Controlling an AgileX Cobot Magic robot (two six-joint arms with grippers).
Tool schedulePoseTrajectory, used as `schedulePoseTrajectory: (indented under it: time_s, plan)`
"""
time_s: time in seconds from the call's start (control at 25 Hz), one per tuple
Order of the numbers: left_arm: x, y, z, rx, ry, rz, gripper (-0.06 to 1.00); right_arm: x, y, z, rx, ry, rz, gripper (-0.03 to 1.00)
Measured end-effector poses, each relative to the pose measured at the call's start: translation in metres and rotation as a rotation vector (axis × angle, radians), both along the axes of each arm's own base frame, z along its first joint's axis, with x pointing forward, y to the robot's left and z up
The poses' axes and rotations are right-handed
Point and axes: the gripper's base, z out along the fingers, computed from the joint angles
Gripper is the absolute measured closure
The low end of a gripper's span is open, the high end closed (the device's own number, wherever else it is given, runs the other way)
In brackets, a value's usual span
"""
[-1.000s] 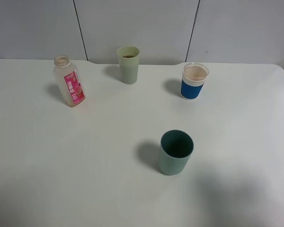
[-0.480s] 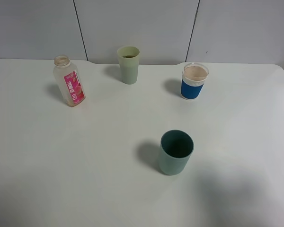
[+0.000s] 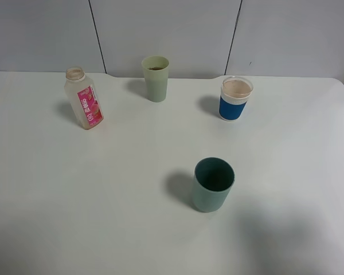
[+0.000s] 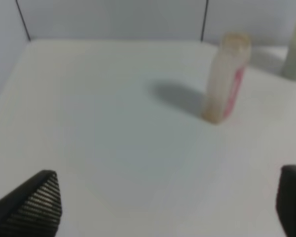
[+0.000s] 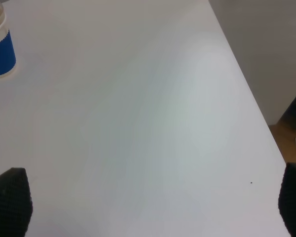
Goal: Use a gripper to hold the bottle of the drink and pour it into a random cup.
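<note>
Bottle (image 3: pixel 83 105) at ten o'clock on white table (image 3: pixel 103 195), upright, capless, well apart from pale green cup (image 3: pixel 155 78) at twelve. Likely light, thin-walled, a bit slick; best squeezed gently across squarish body at pink label, kept level to avoid spilling. Left gripper (image 4: pixel 163 202) spread wide, bottle ahead, nothing held. Right gripper (image 5: pixel 153 202) likewise wide, idle. Smooth tabletop, plain panelled wall (image 3: pixel 166 28) behind.
</note>
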Motion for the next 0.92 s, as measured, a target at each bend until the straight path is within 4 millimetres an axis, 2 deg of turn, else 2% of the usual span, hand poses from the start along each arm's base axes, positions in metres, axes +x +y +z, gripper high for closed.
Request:
schedulePoseTrajectory:
  time_s: [0.08, 0.32, 0.44, 0.92]
  plan:
    - [0.004, -0.002, -0.009, -0.011, 0.037, -0.017, 0.12, 0.000, 0.000, 0.000, 0.000, 0.000, 0.000, -0.03]
    - [0.004, -0.001, -0.011, -0.003, 0.050, -0.010, 0.12, 0.000, 0.000, 0.000, 0.000, 0.000, 0.000, -0.03]
    - [0.006, 0.000, -0.020, 0.007, 0.111, -0.002, 0.12, 0.000, 0.000, 0.000, 0.000, 0.000, 0.000, -0.03]
    - [0.006, 0.000, -0.021, 0.008, 0.120, -0.002, 0.12, 0.000, 0.000, 0.000, 0.000, 0.000, 0.000, -0.03]
